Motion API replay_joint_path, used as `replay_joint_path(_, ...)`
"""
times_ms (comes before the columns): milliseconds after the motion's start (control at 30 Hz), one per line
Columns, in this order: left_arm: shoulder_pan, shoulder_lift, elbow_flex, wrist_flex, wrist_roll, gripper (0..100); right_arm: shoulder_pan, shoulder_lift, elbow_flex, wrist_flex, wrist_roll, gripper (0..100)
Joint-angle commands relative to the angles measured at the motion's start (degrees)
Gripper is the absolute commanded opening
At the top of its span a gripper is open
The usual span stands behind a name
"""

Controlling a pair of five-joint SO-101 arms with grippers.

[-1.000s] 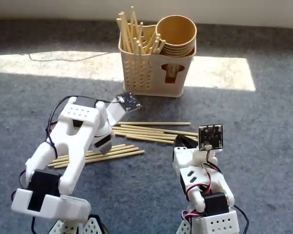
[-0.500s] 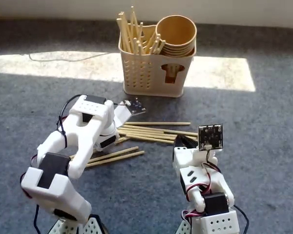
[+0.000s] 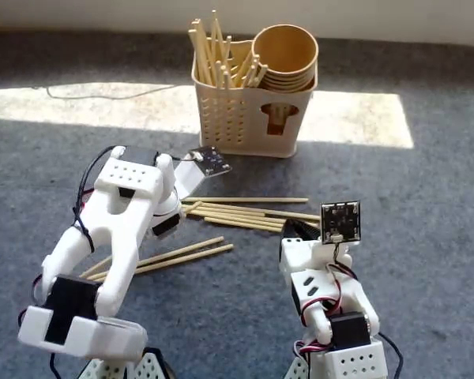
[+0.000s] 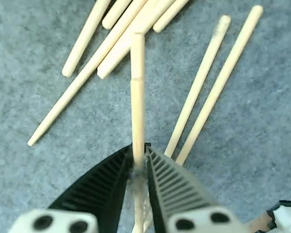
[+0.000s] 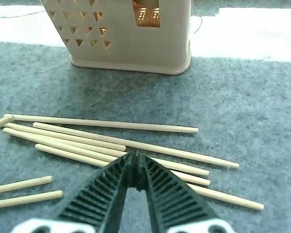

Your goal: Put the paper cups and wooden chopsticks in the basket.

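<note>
Left gripper (image 4: 139,155): clamped on two chopsticks together, jaws tight on both sides of them. The sticks run straight out from the jaws, and their far ends reach the ends of a loose bundle (image 4: 117,41) lying on the carpet (image 4: 34,73). Cannot tell whether the gripped sticks are off the carpet. A loose pair (image 4: 211,87) lies just beside them, the two sticks parallel and flat.

Right gripper (image 5: 136,167): jaws closed tip to tip, nothing between them. It sits low, just above the near edge of the spread chopsticks (image 5: 111,143), which lie roughly parallel on the carpet across its line. Two more stick ends (image 5: 24,191) lie off to one side, apart from that spread.

High view: the left arm (image 3: 122,229) is bent forward, with its wrist over the left end of the spread chopsticks (image 3: 253,213). The loose pair (image 3: 178,254) lies at an angle beside that arm. The right arm (image 3: 324,276) is folded back and upright, just in front of the right end of the spread.

Basket (image 3: 245,122): stands upright at the far side, well apart from both grippers. Stacked paper cups (image 3: 285,51) are in its right half. A bunch of chopsticks (image 3: 213,51) stands on end in its left half, leaning and poking above the rim. A sunlit strip (image 3: 79,106) crosses the carpet at the basket's base, and a thin cable (image 3: 103,93) lies on it to the left.
</note>
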Motion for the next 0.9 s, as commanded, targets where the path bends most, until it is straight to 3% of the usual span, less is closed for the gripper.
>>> replay_joint_path(0,0.66,-7.43,-2.15,3.96,-0.09,1,0.13,-0.66,-0.13,-0.84,-0.09,0.6)
replay_joint_path(167,3.91,-13.58,-2.24,7.21,0.18,1,0.13,-0.66,-0.04,-0.84,-0.09,0.6)
replay_joint_path(467,8.22,-26.68,-3.38,7.65,8.88,1,0.13,-0.66,-0.04,-0.84,-0.09,0.6)
replay_joint_path(867,8.4,-30.29,-27.38,7.56,21.98,1,0.13,-0.66,-0.04,-0.84,-0.09,0.6)
